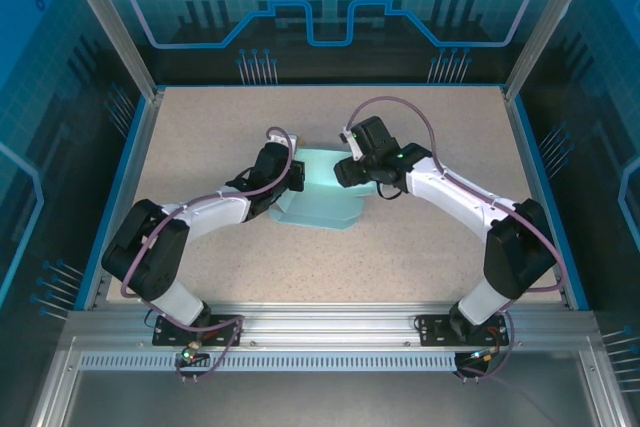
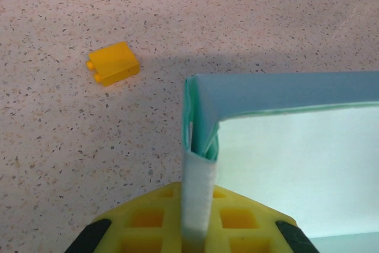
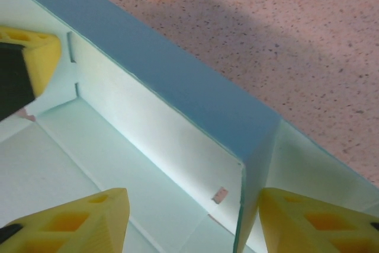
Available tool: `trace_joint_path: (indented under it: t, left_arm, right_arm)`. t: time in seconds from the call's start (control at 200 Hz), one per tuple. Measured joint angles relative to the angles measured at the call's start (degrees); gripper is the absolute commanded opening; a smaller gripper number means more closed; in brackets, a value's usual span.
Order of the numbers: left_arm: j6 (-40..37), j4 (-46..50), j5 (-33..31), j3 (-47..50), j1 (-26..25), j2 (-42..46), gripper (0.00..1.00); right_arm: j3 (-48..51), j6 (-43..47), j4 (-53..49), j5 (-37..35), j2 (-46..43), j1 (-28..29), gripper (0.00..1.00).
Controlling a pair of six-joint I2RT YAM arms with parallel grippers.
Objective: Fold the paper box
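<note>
The paper box (image 1: pixel 322 197) sits near the middle of the table (image 1: pixel 430 247), half formed: its back wall stands upright while a flat panel lies spread toward 6 o'clock. My left tool (image 2: pixel 198 202) is closed on the box's upright corner at about 10 o'clock, its two yellow fingers pinching a doubled fold of the thin card. I judge this grip is there to anchor the light card, so the wall stands and the box does not slide while the other end is worked. My right tool (image 3: pixel 192 220) is at about 2 o'clock, jaws parted and holding nothing. One finger is over the inside of the box and the other is beyond the corner, with the corner's vertical edge between them, nearer the outer finger. That straddle looks meant for pressing the side flap up against the back wall, or for tucking a tab into a slot. From the wrist view I cannot say for sure whether either finger touches the card. A small yellow block (image 2: pixel 113 63) lies on the table outside the box, toward 10 o'clock from the pinched corner and apart from it. The fold seems about midway: one long wall is up, the corners are not yet locked, and the front panel is flat. The card is thin, so closing hard could crease it off its score line.
</note>
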State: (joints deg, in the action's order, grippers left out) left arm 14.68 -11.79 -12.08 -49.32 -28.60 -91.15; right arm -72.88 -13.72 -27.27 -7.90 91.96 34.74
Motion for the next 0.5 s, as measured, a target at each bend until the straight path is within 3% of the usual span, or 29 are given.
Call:
trace_joint_path:
  t: [0.5]
  left_arm:
    - [2.36, -0.52, -2.58, 1.40, -0.15, 0.04, 0.06]
  right_arm:
    - [1.49, -6.67, 10.54, 9.53, 1.81, -0.87, 0.57]
